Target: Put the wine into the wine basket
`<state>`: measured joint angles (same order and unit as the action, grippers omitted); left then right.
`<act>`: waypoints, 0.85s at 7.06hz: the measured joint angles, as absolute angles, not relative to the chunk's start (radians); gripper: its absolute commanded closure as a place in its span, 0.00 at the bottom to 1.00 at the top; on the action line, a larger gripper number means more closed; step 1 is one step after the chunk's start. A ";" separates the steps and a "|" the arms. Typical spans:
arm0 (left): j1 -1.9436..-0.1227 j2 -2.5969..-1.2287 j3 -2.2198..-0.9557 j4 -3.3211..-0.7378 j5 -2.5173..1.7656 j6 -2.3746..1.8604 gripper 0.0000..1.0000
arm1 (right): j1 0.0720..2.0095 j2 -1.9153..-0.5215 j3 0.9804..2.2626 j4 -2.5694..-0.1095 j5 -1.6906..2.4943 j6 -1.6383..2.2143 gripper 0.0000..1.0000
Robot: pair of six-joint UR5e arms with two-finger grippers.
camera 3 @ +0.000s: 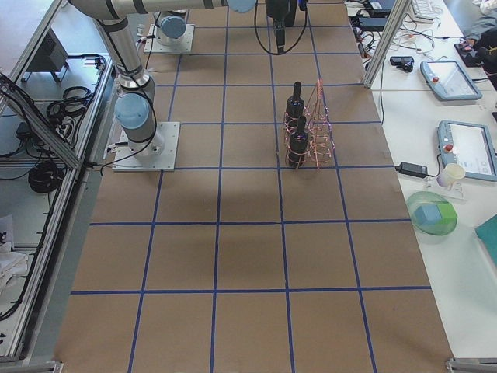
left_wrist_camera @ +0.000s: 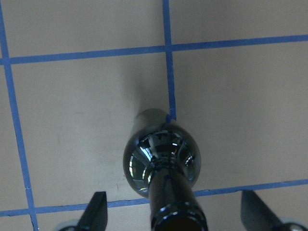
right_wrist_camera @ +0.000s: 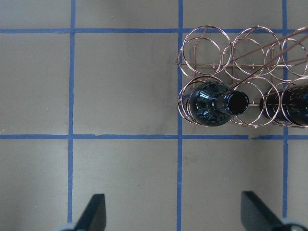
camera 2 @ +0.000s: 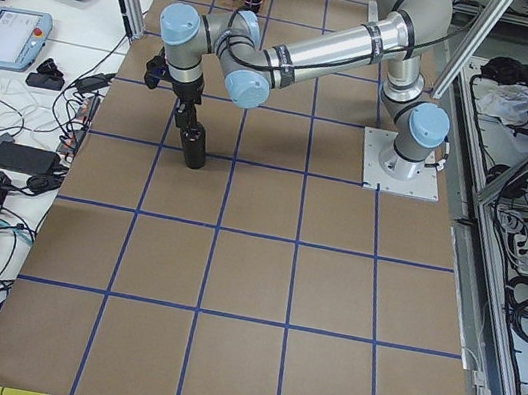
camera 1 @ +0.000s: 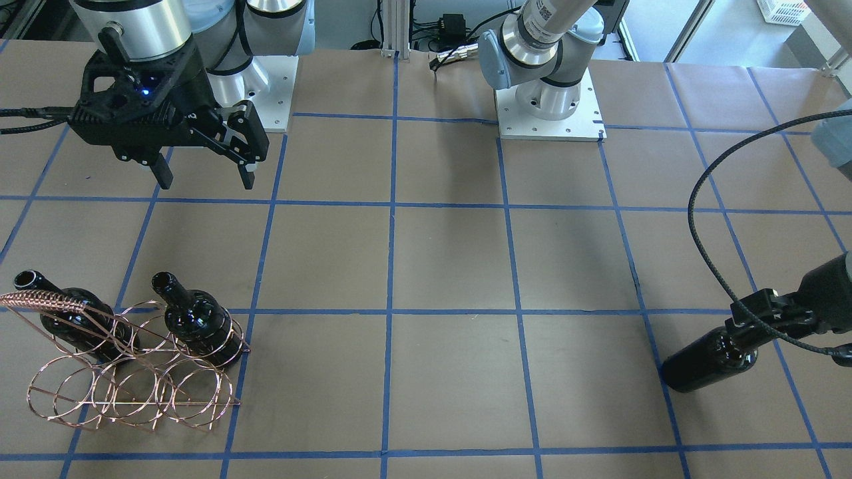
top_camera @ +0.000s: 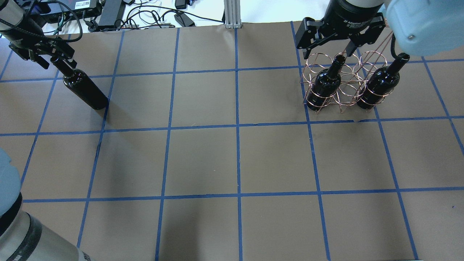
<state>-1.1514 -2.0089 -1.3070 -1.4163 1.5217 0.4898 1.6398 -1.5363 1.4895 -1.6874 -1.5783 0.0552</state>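
One glossy near-black glass wine bottle (top_camera: 85, 90) is still outside the rack. It stands upright on its base at the far left end of the brown-papered, blue-taped desk (top_camera: 235, 163), long axis vertical, mouth up.

The left tool (left_wrist_camera: 176, 214) is directly above it, fingers spread wide on either side of the neck. The wrist view shows gaps on both sides, so there is no grip yet.

The copper-coloured wire wine basket (camera 1: 133, 382) sits well apart at the desk's right end, so from the left tool the target lies straight across toward the robot's right.

Two like bottles (top_camera: 326, 83) (top_camera: 380, 83) stand in the outer rings of its robot-side row. The middle ring between them looks free, as does the row away from the robot.

The right tool (camera 1: 205, 174) hangs near the basket, off to one side of it, fingers apart and holding nothing.

- **Judgement:** the left arm is nearer the bottle and the right arm nearer the basket. The next move is to close on the neck, lift, then make a long sideways carry.
- **Surface:** flat paper. The glass is glossy and likely slippery, though the lip at the mouth should help.
- **Room:** the middle ring is tight, with a bottle on each side and handle wires rising above. The outer row offers more room.
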 measured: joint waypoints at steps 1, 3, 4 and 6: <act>-1.152 -2.009 -1.313 -1.417 1.522 0.490 0.25 | 1.640 -1.537 1.490 -1.687 -1.578 0.055 0.00; -1.152 -2.009 -1.316 -1.415 1.522 0.493 0.66 | 1.640 -1.537 1.490 -1.687 -1.578 0.055 0.00; -1.152 -2.010 -1.316 -1.414 1.522 0.495 0.94 | 1.640 -1.537 1.489 -1.687 -1.578 0.055 0.00; -1.152 -2.008 -1.315 -1.411 1.536 0.498 1.00 | 1.640 -1.537 1.490 -1.686 -1.577 0.055 0.00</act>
